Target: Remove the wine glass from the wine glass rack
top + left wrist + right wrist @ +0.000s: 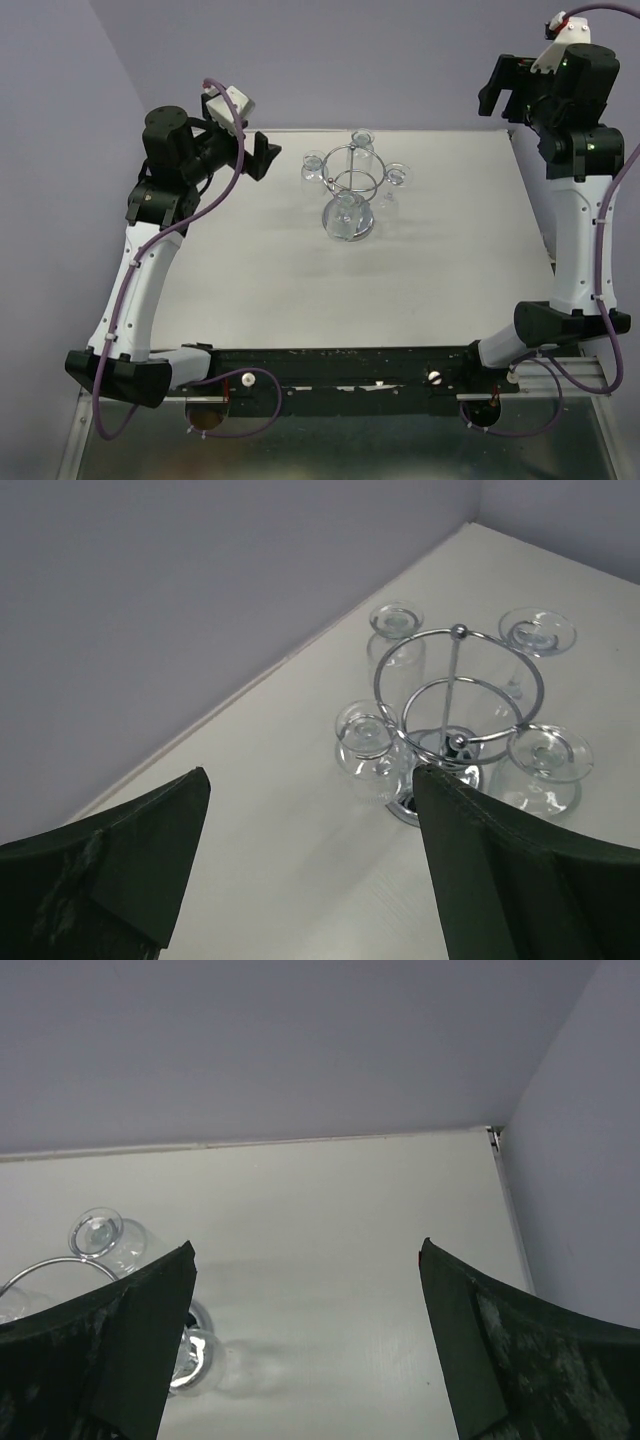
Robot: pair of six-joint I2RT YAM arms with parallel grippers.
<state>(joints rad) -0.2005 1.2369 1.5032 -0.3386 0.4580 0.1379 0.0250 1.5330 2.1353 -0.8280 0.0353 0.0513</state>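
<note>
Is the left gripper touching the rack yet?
No, the left gripper hangs open left of the rack, a stretch of table between them.

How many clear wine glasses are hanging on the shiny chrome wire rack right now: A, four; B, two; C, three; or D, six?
A: the left wrist view shows four clear wine glasses hanging foot-up around the shiny chrome wire rack, one at each side of its ring.

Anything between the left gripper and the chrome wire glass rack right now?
Only bare white tabletop separates the open left gripper from the chrome wire glass rack; top external view shows it, left wrist view agrees.
</note>
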